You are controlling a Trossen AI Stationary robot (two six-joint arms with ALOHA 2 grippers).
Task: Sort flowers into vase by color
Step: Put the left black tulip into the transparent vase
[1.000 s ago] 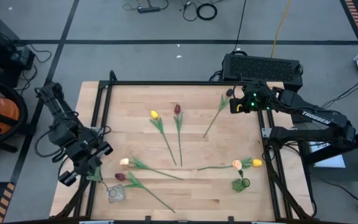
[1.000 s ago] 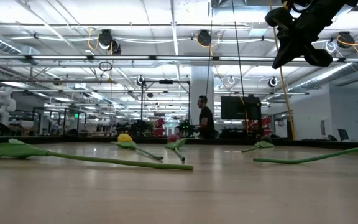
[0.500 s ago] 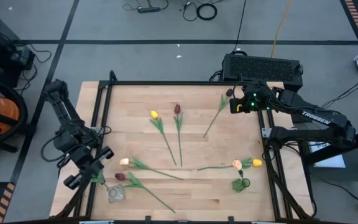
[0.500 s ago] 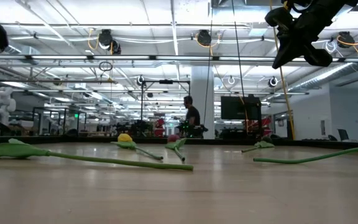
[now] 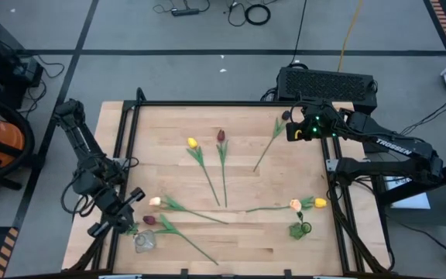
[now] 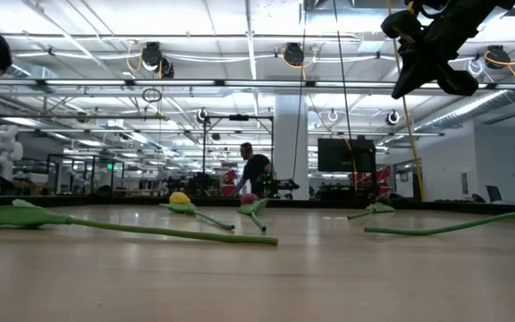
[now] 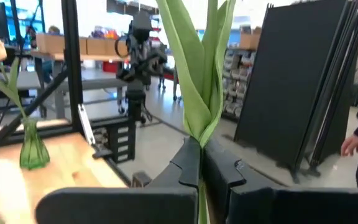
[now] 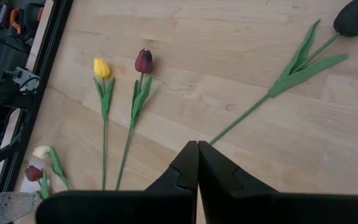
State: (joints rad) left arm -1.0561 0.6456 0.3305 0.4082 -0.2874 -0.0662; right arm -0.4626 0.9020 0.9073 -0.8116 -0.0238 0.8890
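A dark gripper (image 6: 427,54) hung at the upper right, well above the wooden table (image 6: 257,277). Far below it and off to its left lay green-stemmed flowers (image 6: 132,228), one yellow-headed (image 6: 180,200), while a person (image 6: 255,170) stood in the room beyond.

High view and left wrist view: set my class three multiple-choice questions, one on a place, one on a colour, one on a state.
1. The clear vase stands: A beside the left gripper; B at the middle; C at the far edge.
2. The tulip head beside the middle yellow tulip is: A peach; B dark red; C white.
3. The left gripper is: A open, empty; B shut on the vase; C shut on a flower's green stem.
Key: A, the gripper hangs just beside it; B, maroon shows; C, leaves rise between closed fingers.
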